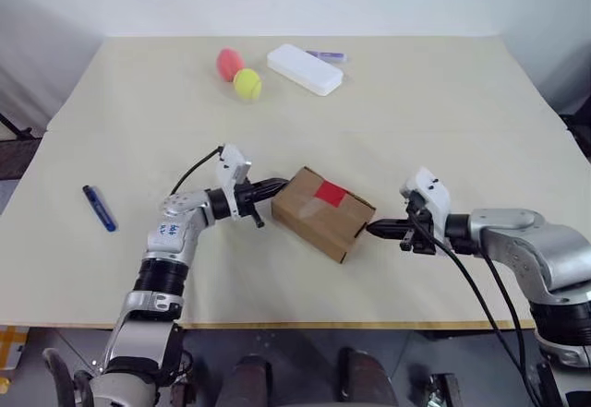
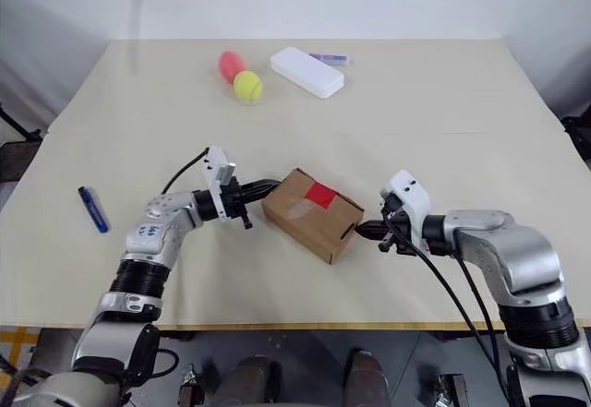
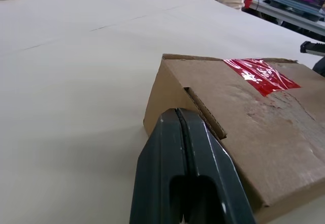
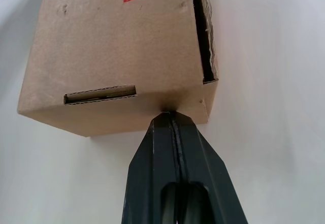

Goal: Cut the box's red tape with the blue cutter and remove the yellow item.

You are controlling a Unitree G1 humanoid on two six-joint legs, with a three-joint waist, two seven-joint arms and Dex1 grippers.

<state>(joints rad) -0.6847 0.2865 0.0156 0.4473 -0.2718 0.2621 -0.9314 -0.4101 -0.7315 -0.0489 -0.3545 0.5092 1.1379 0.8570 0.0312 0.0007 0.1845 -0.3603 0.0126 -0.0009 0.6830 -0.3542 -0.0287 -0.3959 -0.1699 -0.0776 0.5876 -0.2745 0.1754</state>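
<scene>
The brown cardboard box point(image 1: 321, 211) lies on the table with a red tape point(image 1: 331, 193) patch on its top. My left gripper point(image 1: 277, 185) is shut with nothing in it, its tips at the box's left end. My right gripper point(image 1: 371, 230) is shut as well, tips touching the box's right end. In the left wrist view the shut fingers point(image 3: 185, 153) press against the carton's end flap, with the red tape point(image 3: 259, 74) beyond. In the right wrist view the fingertips point(image 4: 170, 132) meet the box's lower edge. The blue cutter point(image 1: 99, 208) lies on the table far to the left. The yellow item is in plain sight.
At the back of the table lie a pink-red ball point(image 1: 229, 63), a yellow-green ball point(image 1: 247, 84), a white rounded case point(image 1: 305, 68) and a small purple stick point(image 1: 327, 55). The table's front edge point(image 1: 305, 326) runs close below the box.
</scene>
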